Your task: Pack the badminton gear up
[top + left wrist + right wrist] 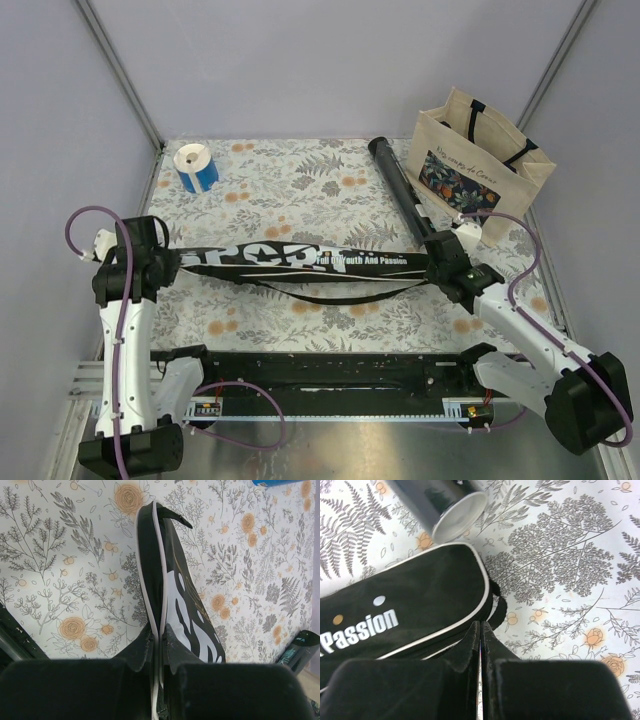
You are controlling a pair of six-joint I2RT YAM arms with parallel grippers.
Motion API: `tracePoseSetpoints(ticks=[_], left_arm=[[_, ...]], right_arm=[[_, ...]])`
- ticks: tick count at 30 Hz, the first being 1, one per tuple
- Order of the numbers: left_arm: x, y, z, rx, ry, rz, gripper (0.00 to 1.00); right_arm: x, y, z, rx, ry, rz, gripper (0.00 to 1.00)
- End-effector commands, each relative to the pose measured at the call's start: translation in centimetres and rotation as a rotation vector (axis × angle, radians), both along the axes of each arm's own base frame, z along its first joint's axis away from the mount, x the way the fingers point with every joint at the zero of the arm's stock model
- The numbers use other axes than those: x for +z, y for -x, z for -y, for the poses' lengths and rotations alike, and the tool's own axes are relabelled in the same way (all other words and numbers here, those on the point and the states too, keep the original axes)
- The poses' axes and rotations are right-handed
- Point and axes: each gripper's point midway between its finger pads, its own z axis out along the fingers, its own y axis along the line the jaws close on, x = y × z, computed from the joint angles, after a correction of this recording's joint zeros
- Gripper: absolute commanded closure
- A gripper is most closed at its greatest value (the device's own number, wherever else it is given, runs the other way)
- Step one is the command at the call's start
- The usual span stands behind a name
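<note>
The black racket case, lettered in white, lies across the middle of the floral table, wide head on the left. My left gripper is shut on the white-piped rim of that head. My right gripper is at the case's narrow end; its fingers are pressed together against the edge of the case. Whether anything thin is pinched there does not show. The long black tube lies diagonally behind that end, its capped end close to the case.
A beige tote bag stands at the back right, just behind the tube. A blue-and-white tape roll sits at the back left. The case's black strap trails on the table in front of it. A black rail runs along the near edge.
</note>
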Motion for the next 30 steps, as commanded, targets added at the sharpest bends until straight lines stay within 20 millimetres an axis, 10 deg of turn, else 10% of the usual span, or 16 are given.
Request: tracePoseSetpoints(ticks=[1, 10, 25, 30], left_arm=[[3.8, -0.9, -3.5, 0.102, -0.151, 0.1, 1.0], [5.3, -1.1, -4.5, 0.133, -0.137, 0.107, 1.0], [5.4, -3.5, -2.9, -0.057, -0.079, 0.197, 1.0], [6.3, -4.1, -2.2, -0.108, -0.077, 0.248, 1.0]], right_arm=[[0.7, -0.7, 2.5, -0.081, 0.04, 0.042, 1.0], [-0.1, -1.9, 5.3, -0.188, -0.034, 0.02, 1.0], [-1.1, -4.0, 2.5, -0.063, -0.224, 0.011, 1.0], [2.6, -3.3, -1.3, 0.186, -0.325, 0.025, 0.59]])
